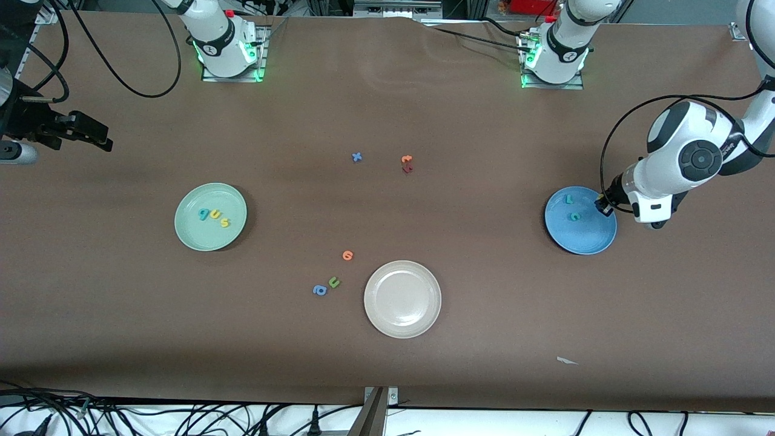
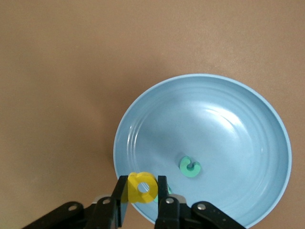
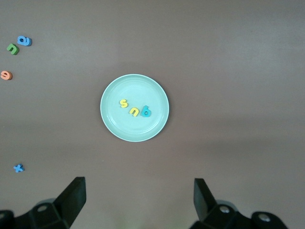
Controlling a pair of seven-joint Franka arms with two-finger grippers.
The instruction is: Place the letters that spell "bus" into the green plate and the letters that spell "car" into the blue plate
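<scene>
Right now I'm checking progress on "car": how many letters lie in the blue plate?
2: a teal "r" and teal "c" lie in the blue plate. The yellow "a" is between the left gripper fingers.

Both arms are glossy white with rounded shells and dark grey joint rings; the left arm (image 1: 684,157) shows a round black cap with a ringed hub on its elbow joint and a black cable looping over it. Each base sits on a metal plate with green lights glowing at the foot, a small red button on top and white markings on a dark collar band. The left gripper (image 2: 143,191) has matte black fingers with silver screw heads on the linkages; the right gripper (image 3: 138,198) has the same black fingers and silver screws, black cables trailing by its wrist
</scene>
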